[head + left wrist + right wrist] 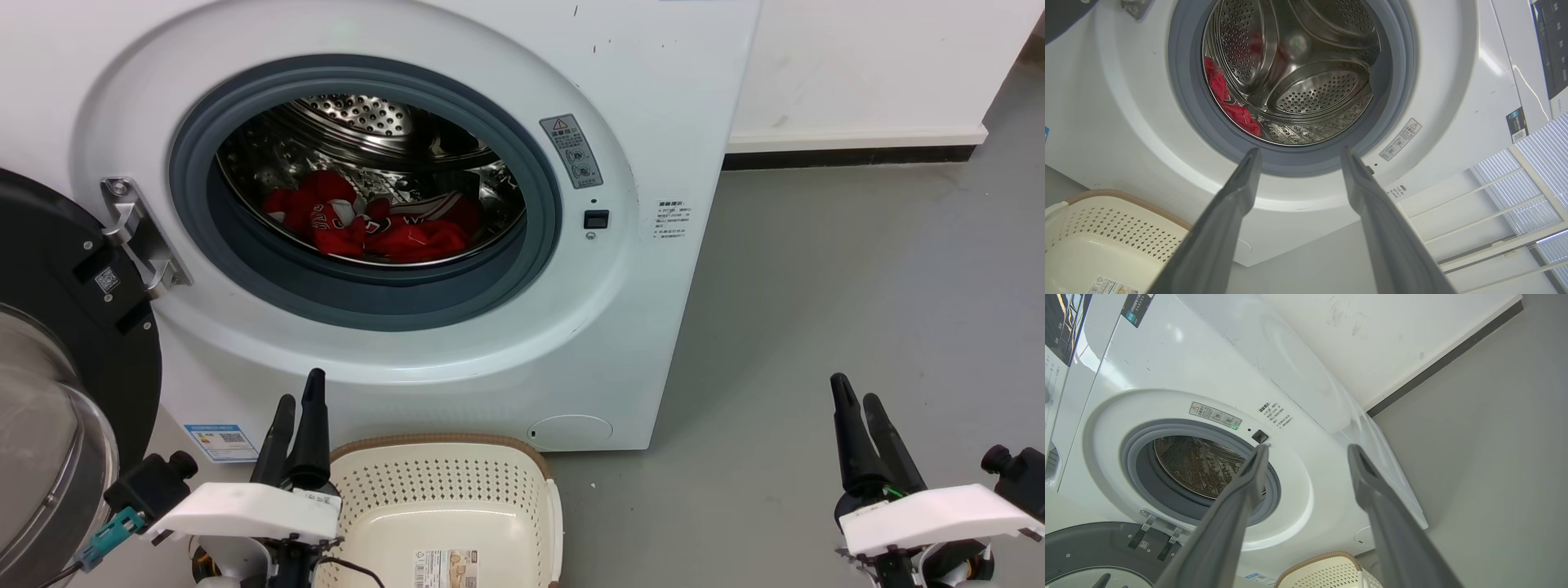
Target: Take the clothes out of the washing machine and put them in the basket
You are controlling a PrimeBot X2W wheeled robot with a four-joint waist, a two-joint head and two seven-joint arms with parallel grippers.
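Observation:
The white washing machine (653, 82) stands with its door swung open to the left. Red clothes (371, 224) lie bunched at the bottom of its steel drum; in the left wrist view the clothes (1229, 102) show at the drum's left. Below the porthole sits the cream basket (445, 506) on the floor, with just a paper label on its base. My left gripper (298, 396) is open, low and just left of the basket. At the lower right, over the grey floor, my right gripper (857, 396) is open. Both hold nothing.
The black-framed glass door (49, 351) hangs open at the far left, close to my left arm. Grey floor (857, 278) stretches to the machine's right, up to a white wall with a dark skirting (849, 155).

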